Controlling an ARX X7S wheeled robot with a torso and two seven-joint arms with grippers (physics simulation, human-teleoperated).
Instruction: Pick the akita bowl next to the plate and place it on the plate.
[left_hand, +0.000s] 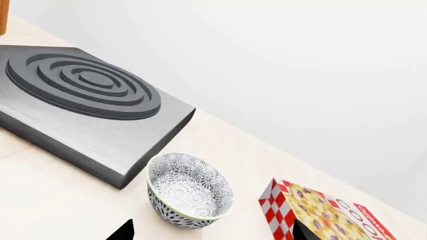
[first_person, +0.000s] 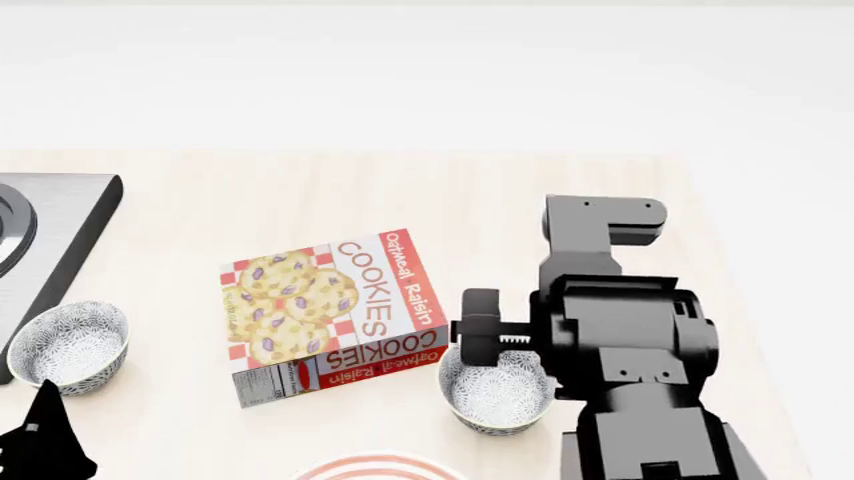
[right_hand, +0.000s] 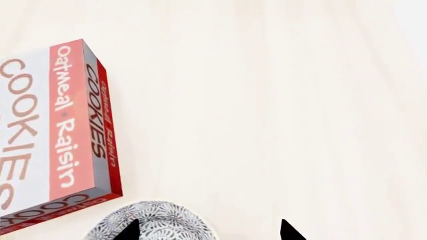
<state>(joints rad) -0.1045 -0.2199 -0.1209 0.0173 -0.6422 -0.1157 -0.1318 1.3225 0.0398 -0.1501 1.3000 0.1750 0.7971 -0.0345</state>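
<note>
the akita bowl (first_person: 497, 397) sits low and right of centre in the head view, just above the plate (first_person: 380, 467) at the bottom edge, under my right gripper (right_hand: 208, 231), whose spread, empty fingers should descend straight so one drops inside the rim.

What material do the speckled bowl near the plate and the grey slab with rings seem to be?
The akita bowl looks like glazed ceramic: smooth, with a printed pattern. The slab looks like brushed metal, from its fine streaks; its dark rings look matte, perhaps cast iron.
</note>
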